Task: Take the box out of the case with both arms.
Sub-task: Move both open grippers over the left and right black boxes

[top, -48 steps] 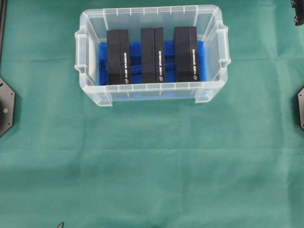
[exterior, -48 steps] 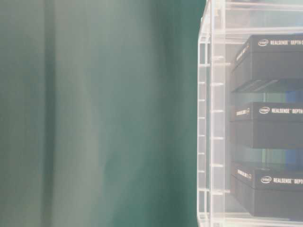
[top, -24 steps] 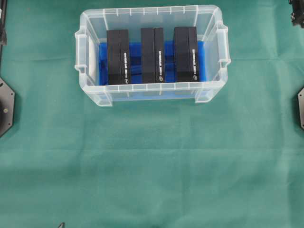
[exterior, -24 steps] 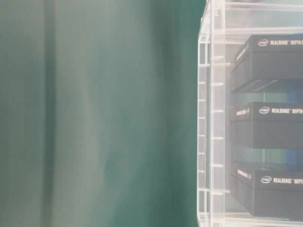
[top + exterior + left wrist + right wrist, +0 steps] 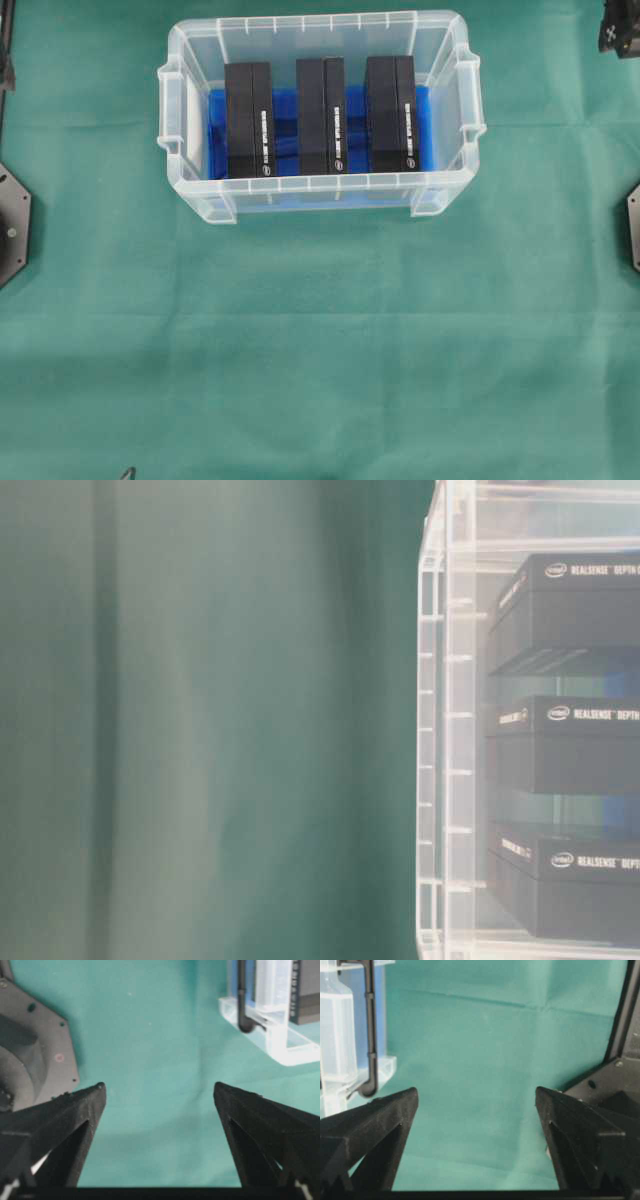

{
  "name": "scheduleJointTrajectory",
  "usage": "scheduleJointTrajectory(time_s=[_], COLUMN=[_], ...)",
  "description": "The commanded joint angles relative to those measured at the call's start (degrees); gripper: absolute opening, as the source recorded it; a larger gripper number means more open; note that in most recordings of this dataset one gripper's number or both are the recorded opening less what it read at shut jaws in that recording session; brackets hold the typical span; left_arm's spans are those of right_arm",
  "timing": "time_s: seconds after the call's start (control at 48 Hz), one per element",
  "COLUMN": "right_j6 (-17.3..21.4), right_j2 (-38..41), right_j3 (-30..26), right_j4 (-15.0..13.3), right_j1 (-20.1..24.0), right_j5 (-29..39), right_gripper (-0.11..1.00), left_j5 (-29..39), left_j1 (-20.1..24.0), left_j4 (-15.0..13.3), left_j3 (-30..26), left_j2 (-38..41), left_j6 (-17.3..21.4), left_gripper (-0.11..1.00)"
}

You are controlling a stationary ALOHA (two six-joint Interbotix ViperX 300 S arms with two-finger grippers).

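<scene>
boxes, three matte black slabs, stand on edge side by side on the blue liner inside the clear ribbed case, on the green cloth desk. the table-level view shows their white lettering. my left fingers and right fingers, black and truss-patterned, are spread wide over bare cloth, holding nothing.

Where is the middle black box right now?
In the overhead view, the middle box stands inside the clear case, between two matching black boxes, on the blue liner.
</scene>
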Motion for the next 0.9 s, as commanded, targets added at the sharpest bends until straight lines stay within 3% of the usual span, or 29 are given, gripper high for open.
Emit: scheduleJointTrajectory(time_s=[0.0,0.208,0.479,0.875], right_j6=[0.00,0.00,0.18,0.18], right_j2=[-0.62,-0.18,2.11,13.80], right_j3=[-0.44,-0.53,-1.49,-9.58], right_j4=[-0.18,0.09,1.14,1.85], right_j1=[0.00,0.00,0.44,4.13], right_j5=[-0.35,-1.32,-5.45,-6.42], right_gripper=[0.95,0.95,0.95,0.95], left_j5=[-1.32,-1.76,-0.44,-0.79], left_j1=[0.26,0.26,-1.05,-3.16], left_j4=[0.18,-0.09,-0.26,0.09], left_j3=[-0.26,0.00,-2.20,-12.39], left_j2=[-0.70,-0.44,4.48,18.37], left_j6=[-0.18,-3.25,-3.60,-3.60], left_gripper=[0.91,0.91,0.91,0.91])
